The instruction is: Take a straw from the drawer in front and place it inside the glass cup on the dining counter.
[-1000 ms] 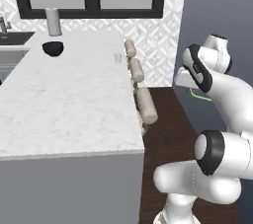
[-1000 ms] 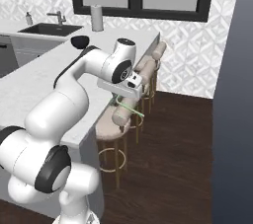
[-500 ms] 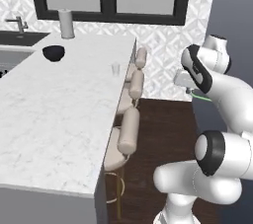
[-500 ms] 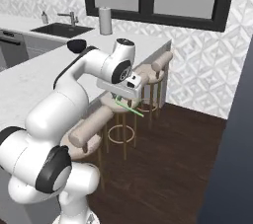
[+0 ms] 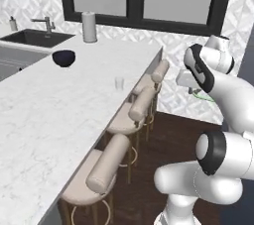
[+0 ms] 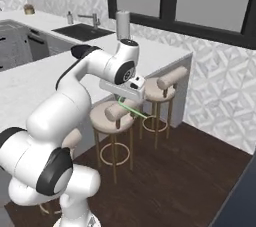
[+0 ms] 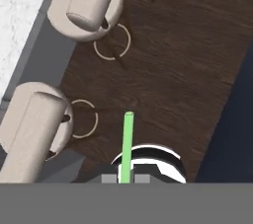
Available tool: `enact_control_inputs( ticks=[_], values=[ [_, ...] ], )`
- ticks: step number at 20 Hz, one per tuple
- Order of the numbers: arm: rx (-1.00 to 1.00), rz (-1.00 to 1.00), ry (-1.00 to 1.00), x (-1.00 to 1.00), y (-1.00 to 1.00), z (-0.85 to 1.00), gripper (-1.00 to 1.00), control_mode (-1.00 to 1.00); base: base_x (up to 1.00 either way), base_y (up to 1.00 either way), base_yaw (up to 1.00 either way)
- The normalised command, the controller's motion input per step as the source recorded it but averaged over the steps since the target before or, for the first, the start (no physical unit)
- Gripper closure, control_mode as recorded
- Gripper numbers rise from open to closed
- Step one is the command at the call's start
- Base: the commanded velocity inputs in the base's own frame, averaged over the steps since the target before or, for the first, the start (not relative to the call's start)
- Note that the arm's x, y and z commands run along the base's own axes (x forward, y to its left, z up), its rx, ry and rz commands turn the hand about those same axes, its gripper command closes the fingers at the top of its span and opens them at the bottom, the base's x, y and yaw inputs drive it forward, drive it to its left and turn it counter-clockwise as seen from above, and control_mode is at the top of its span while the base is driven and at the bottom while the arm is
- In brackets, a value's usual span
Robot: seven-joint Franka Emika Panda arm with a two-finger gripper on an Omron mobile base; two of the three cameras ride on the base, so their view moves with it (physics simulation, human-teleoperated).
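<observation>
My gripper (image 6: 126, 97) is shut on the straw (image 6: 135, 110), a thin light-green stick that juts out past the fingertips. I hold it in the air over the dark floor beside the stools, off the edge of the dining counter (image 5: 44, 115). In the hand view the straw (image 7: 127, 141) points up from between the fingertips, above the wooden floor. From the left base view the gripper (image 5: 195, 90) hangs to the right of the counter, with the straw (image 5: 204, 98) sticking out below it. The glass cup (image 5: 119, 83) stands upright near the counter's stool-side edge, well left of the gripper. The drawer is out of view.
Beige padded stools (image 5: 105, 170) (image 5: 142, 104) line the counter's side, below and left of the gripper. A black bowl (image 5: 63, 58) and a white roll (image 5: 89, 27) stand farther back on the counter. A sink (image 5: 37, 36) lies at the far left. Dark wood floor (image 6: 190, 171) spreads to the right.
The whole picture has shifted, so the camera has moved with the base: counter and stools now run along the left. The gripper stays shut on the straw.
</observation>
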Motion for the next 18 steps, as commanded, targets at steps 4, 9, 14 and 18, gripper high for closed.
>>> enact_control_inputs(
  ticks=[4, 9, 14, 18],
  values=[
    [0.00, 0.00, 0.00, 0.00, 0.00, 0.00, 1.00, 1.00, 0.78, -0.79, 0.50],
    [0.00, 0.00, 0.00, 0.00, 0.00, 0.00, 1.00, 1.00, 0.57, -0.68, 0.58],
    [0.00, 0.00, 0.00, 0.00, 0.00, 0.00, 1.00, 1.00, 0.22, -0.72, 0.62],
    [0.00, 0.00, 0.00, 0.00, 0.00, 0.00, 1.00, 1.00, 0.08, -0.73, 0.63]
  ],
)
